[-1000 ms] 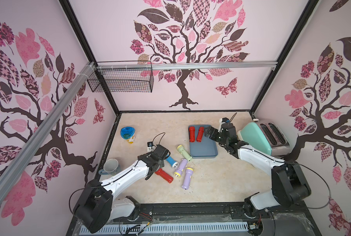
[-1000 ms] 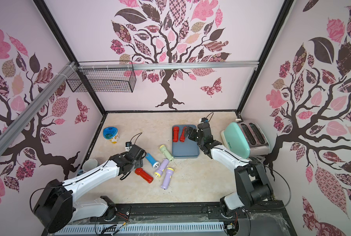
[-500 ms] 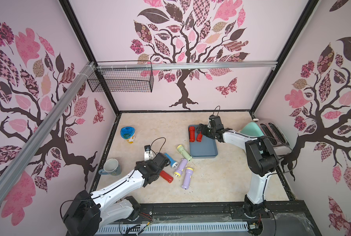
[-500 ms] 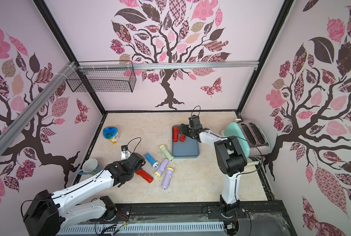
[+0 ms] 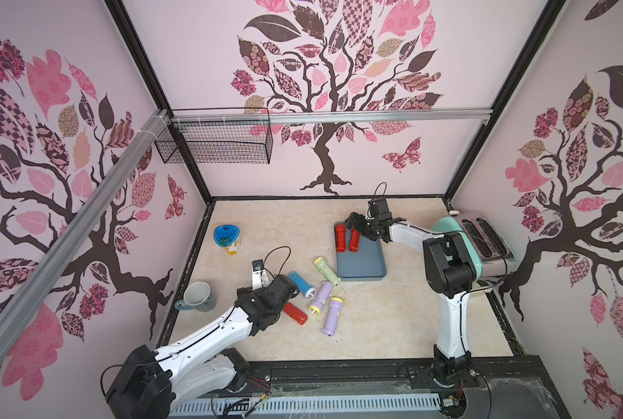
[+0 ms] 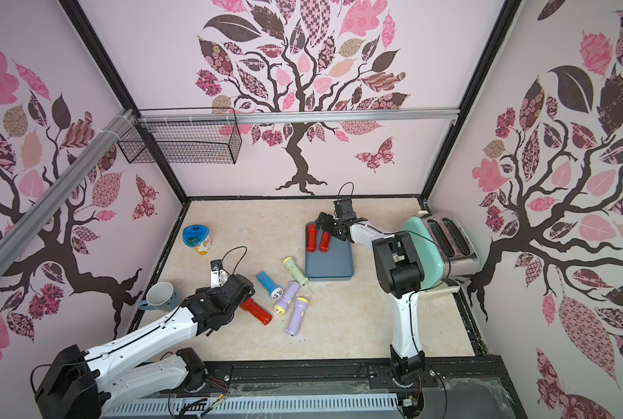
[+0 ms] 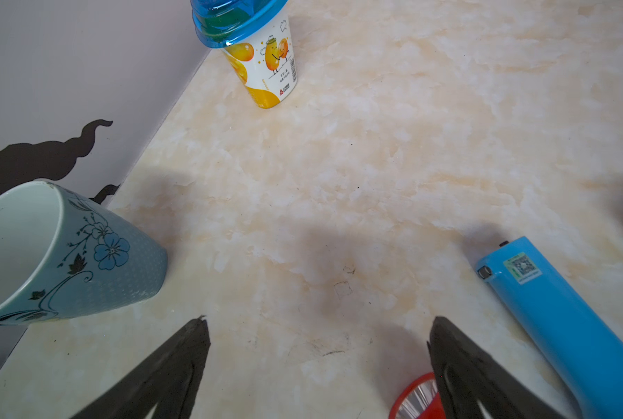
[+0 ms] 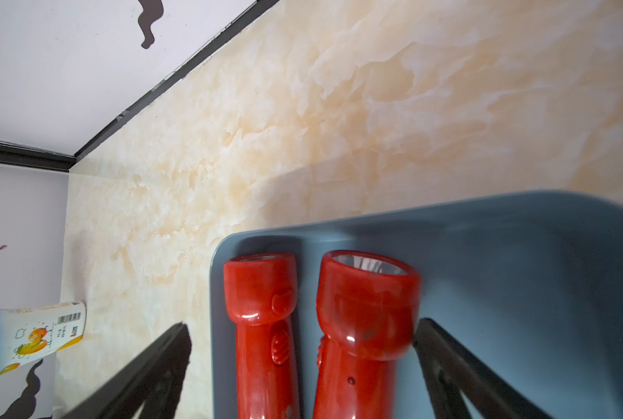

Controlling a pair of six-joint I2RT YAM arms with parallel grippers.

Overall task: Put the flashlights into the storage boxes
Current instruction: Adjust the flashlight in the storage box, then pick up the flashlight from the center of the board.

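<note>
While two red flashlights (image 5: 340, 237) lie in the tray (image 5: 364, 265), five more wait on the worktop (image 5: 375, 326) (lots left); left fingers (image 7: 179, 362) and right fingers (image 8: 448, 362) are spread wide, holding nothing.

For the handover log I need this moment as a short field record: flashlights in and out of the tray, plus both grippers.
in tray: two red flashlights, side by side at the far end of the slate-blue tray
on table: loose red flashlight, blue flashlight, pale green flashlight, two lilac flashlights
left gripper: open, empty, over bare table; loose red flashlight's head beside one finger
right gripper: open, empty, straddling the tray's red pair
left to store: five of seven
</note>
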